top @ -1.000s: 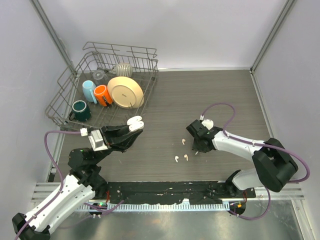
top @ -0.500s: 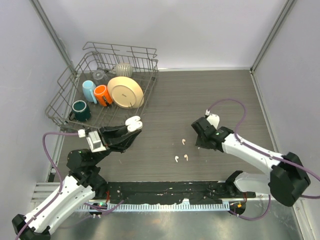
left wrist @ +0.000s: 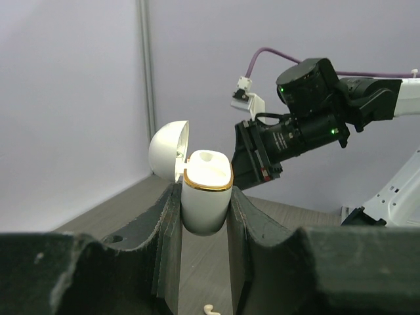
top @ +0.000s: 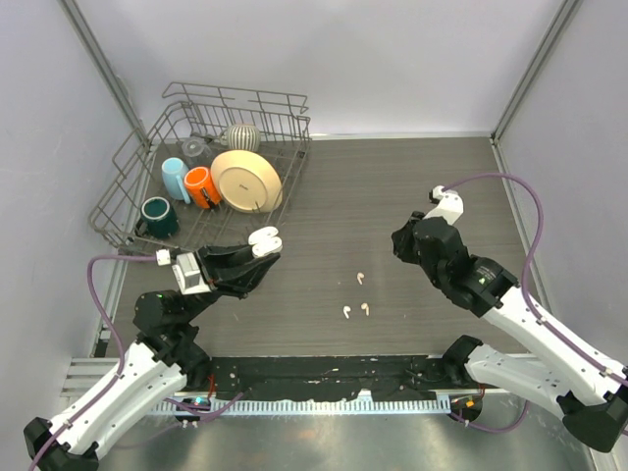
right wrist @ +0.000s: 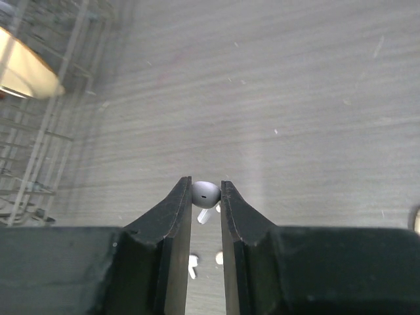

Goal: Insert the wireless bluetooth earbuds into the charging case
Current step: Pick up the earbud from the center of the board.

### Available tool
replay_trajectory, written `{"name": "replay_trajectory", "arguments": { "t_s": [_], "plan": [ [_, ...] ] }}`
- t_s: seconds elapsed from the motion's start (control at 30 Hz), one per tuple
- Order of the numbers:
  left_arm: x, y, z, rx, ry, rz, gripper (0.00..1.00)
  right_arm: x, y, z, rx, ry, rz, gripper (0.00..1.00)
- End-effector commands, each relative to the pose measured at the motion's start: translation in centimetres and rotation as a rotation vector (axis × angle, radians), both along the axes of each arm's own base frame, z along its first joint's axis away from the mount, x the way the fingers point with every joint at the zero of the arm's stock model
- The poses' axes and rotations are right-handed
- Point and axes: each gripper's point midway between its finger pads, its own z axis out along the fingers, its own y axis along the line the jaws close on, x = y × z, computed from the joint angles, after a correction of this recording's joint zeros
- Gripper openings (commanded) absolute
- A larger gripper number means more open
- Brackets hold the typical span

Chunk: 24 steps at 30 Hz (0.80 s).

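Note:
My left gripper (top: 263, 243) is shut on the white charging case (top: 266, 239) and holds it above the table with its lid open. In the left wrist view the gold-rimmed case (left wrist: 207, 200) sits upright between the fingers (left wrist: 164, 216), and one earbud (left wrist: 209, 308) lies on the table below. My right gripper (top: 405, 244) is raised over the table's right half. It is shut on a white earbud (right wrist: 205, 193), pinched by its round head at the fingertips. Three more earbuds (top: 360, 278) (top: 345, 312) (top: 365, 309) lie on the table between the arms; two show below the right fingers (right wrist: 193, 264) (right wrist: 219, 258).
A wire dish rack (top: 132, 162) stands at the back left with a tan plate (top: 245, 180) and orange (top: 201, 186), blue (top: 175, 179) and dark green (top: 158, 216) cups. Its edge shows in the right wrist view (right wrist: 39, 131). Walls close in the table on the left, back and right.
My right gripper has risen off the table and swung right and back with the earbud in it. The left gripper and the case have hardly moved.

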Motion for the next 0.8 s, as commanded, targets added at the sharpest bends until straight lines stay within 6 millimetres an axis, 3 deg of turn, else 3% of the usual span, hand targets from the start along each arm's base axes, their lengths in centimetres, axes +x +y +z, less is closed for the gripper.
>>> {"name": "replay_trajectory", "arguments": {
  "t_s": [0.0, 0.13, 0.23, 0.43, 0.63, 0.77],
  "plan": [
    [-0.6, 0.4, 1.7, -0.050, -0.049, -0.008, 0.00, 1.4, 0.9, 5.9, 0.023, -0.166, 0.040, 0.01],
    [-0.2, 0.4, 1.9, -0.050, -0.058, 0.010, 0.00, 1.8, 1.9, 9.6, 0.052, -0.245, 0.079, 0.01],
    [0.1, 0.1, 1.9, -0.034, -0.045, 0.010, 0.00, 2.0, 2.0, 11.1, 0.058, -0.290, 0.091, 0.01],
    [0.2, -0.5, 2.5, -0.005, -0.042, -0.008, 0.00, 1.4, 3.8, 12.8, 0.112, -0.330, 0.186, 0.01],
    [0.5, -0.8, 1.8, 0.008, -0.033, -0.015, 0.00, 0.7, 4.6, 14.3, 0.148, -0.387, 0.240, 0.01],
    [0.8, -0.8, 1.5, -0.005, -0.035, -0.001, 0.00, 0.3, 6.4, 14.7, 0.145, -0.392, 0.327, 0.01]
  ]
}}
